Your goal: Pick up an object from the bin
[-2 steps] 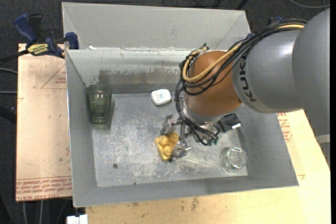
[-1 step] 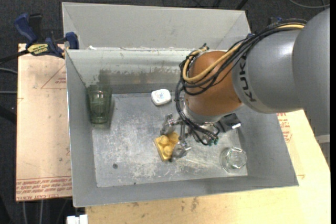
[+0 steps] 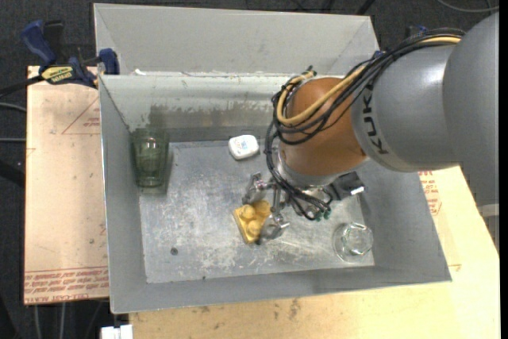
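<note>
My gripper is low in the middle of the bin, its metal fingers standing at a small yellow lumpy toy that lies on the bin floor. The fingers flank the toy's right and upper side and touch it. A small white rounded thing lies just behind the gripper, near the back wall. A clear glass lies to the gripper's right near the front.
A green translucent cup stands at the bin's left wall. The arm's orange cover and its cables hang over the bin's middle right and hide the floor beneath them.
</note>
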You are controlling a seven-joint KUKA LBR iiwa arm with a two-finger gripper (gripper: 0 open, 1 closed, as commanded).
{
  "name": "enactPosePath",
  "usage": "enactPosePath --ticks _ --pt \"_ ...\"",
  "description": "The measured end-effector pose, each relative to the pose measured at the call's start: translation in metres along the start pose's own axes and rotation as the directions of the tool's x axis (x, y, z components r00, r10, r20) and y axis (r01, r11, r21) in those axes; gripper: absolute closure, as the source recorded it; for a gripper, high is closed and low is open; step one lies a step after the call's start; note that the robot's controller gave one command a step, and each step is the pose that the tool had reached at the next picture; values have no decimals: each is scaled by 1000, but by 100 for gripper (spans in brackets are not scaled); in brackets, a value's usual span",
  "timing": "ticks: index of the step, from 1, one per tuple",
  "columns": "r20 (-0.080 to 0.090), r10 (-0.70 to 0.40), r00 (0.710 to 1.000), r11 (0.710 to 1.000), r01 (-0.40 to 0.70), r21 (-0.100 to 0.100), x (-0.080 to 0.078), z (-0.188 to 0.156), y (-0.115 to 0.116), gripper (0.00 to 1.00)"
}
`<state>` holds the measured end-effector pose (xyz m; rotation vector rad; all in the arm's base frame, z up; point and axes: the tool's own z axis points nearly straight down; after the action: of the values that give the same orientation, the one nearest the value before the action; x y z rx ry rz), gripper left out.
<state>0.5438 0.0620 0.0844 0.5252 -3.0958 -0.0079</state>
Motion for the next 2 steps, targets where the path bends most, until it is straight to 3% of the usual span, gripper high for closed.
enactPosePath --ticks 2 --pt "-2 1 1000 1000 -1 3 2 -26 0 100"
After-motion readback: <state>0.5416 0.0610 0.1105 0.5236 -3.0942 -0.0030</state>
